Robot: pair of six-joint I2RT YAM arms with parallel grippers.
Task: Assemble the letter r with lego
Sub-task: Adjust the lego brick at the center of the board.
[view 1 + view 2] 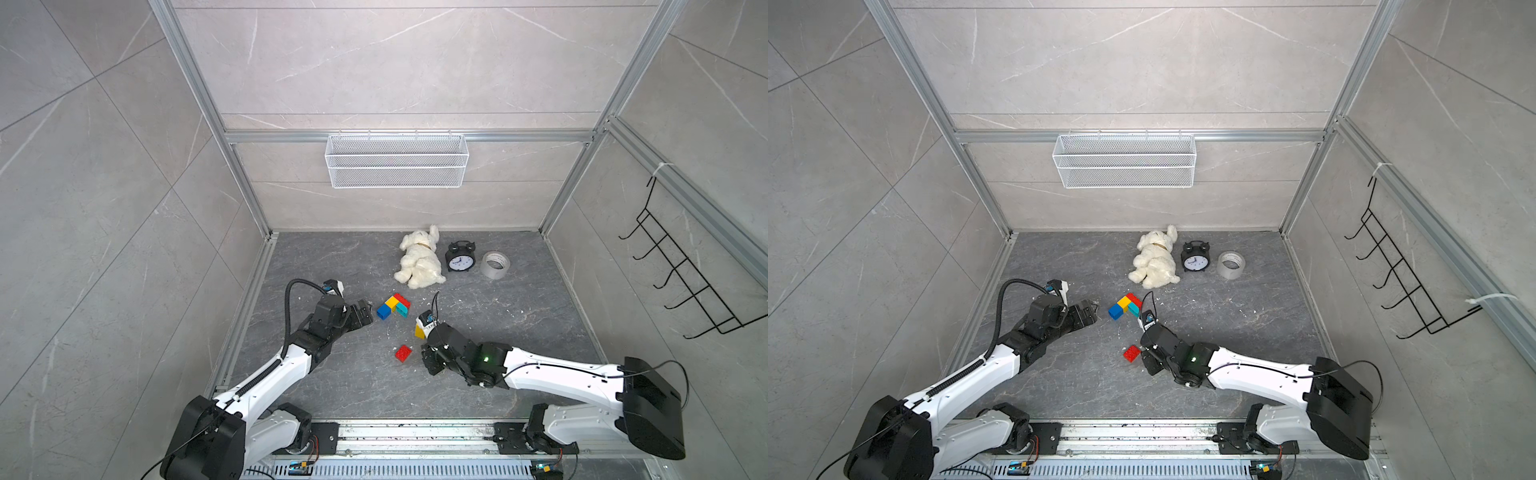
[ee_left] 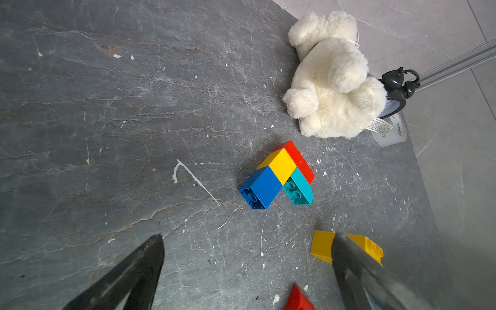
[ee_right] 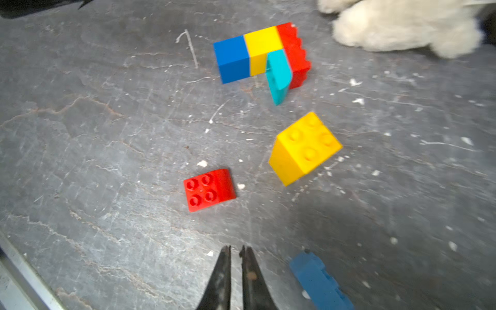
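The lego shows in both top views as a joined piece (image 1: 393, 306) (image 1: 1125, 306) of blue, yellow, red and teal bricks lying on the grey floor. A loose red brick (image 1: 403, 353) lies nearer the front, and a loose yellow brick (image 1: 419, 331) sits half hidden by my right wrist. A loose blue brick (image 3: 319, 281) shows only in the right wrist view. My left gripper (image 1: 368, 313) (image 2: 248, 237) stands wide open and empty, just left of the joined piece. My right gripper (image 1: 428, 361) (image 3: 236, 249) is shut on nothing, beside the loose red brick (image 3: 209, 190).
A white plush toy (image 1: 419, 259), a black alarm clock (image 1: 459, 258) and a roll of tape (image 1: 495, 264) stand at the back of the floor. On the back wall hangs a wire basket (image 1: 397, 160), and on the right wall a black hook rack (image 1: 685, 282).
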